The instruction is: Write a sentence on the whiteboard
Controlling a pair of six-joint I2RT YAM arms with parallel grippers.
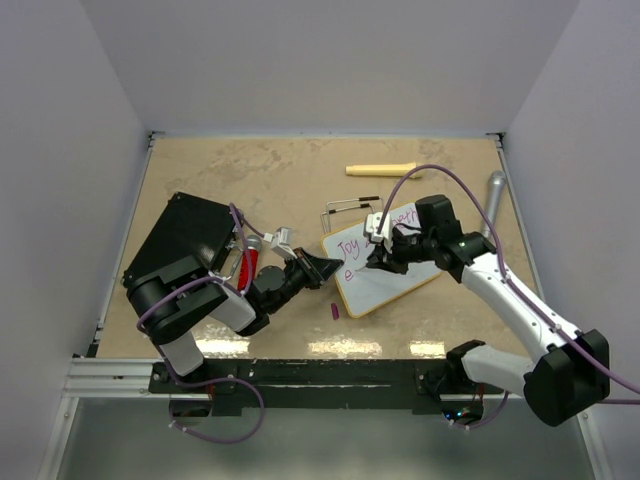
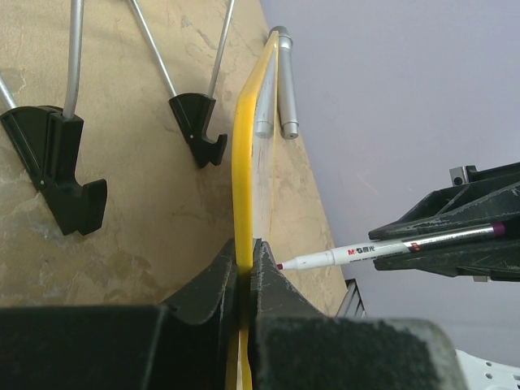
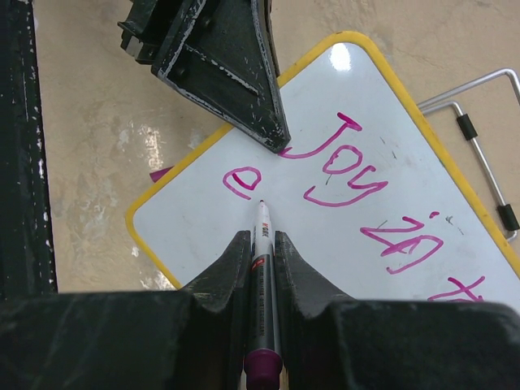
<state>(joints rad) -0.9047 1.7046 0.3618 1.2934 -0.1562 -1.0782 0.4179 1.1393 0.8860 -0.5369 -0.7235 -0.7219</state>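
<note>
Two arms over the bench [image 1: 200,170], and both are at work. Biggest item first: a black case [image 1: 185,238] sits at 9 o'clock, with the left arm's elbow over its near corner. The whiteboard [image 1: 395,285] lies just past centre toward 3 o'clock, set on a slant, yellow rim showing.

The left gripper [image 2: 245,253] comes in from 9 o'clock, its jaws pressed onto the board's rim and pinching that edge. The right gripper [image 3: 262,240] reaches in from 3 o'clock, its jaws squeezed on a marker [image 3: 262,280]. The marker's tip is at the board's face just beside the lone "e"; whether it touches I can't tell.

As for the sentence [image 3: 345,166], magenta "Joy in" runs along the top line, with more letters cut off at the picture's edge and that "e" starting line two.

Beyond the board at 12 o'clock lie wire stands [image 1: 352,206] with black feet. A pale stick [image 1: 380,169] rests at 1 o'clock and a grey cylinder [image 1: 495,198] at 2 o'clock by the wall. Smallest of all is a magenta cap [image 1: 334,311] on the bench, just beside the board's near corner.
</note>
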